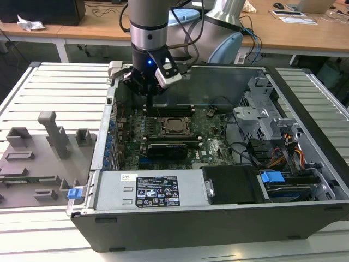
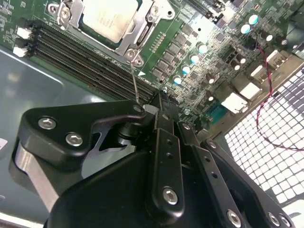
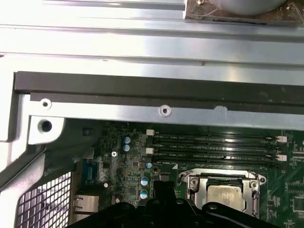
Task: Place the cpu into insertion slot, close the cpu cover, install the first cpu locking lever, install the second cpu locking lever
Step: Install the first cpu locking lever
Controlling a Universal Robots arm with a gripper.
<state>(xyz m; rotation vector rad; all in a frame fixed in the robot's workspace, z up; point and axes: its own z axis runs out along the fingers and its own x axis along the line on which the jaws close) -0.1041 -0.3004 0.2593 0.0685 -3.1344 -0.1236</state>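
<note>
A white slatted tabletop [image 1: 49, 82] carries an open computer case [image 1: 180, 218]. Inside, the cpu [image 2: 110, 18] sits in the insertion slot [image 3: 223, 180] under the lowered cpu cover [image 2: 145, 31]. The end effector [image 2: 160, 102], fingers clenched together, hangs beside a thin wire locking lever [image 2: 135, 80]. Likely risk: the springy wire slips free and snaps back, scraping the board

Top of cpu [image 2: 110, 18] is smooth silvery metal with a dull sheen; cpu cover [image 2: 142, 31] framing it is bare bright metal, semi-gloss. The circuit board [image 2: 190, 28] is green, lacquered, glossy. The gripper [image 2: 161, 102] is matt black with bright steel screws; case wall [image 3: 118, 114] pale grey sheet metal, satin.
</note>
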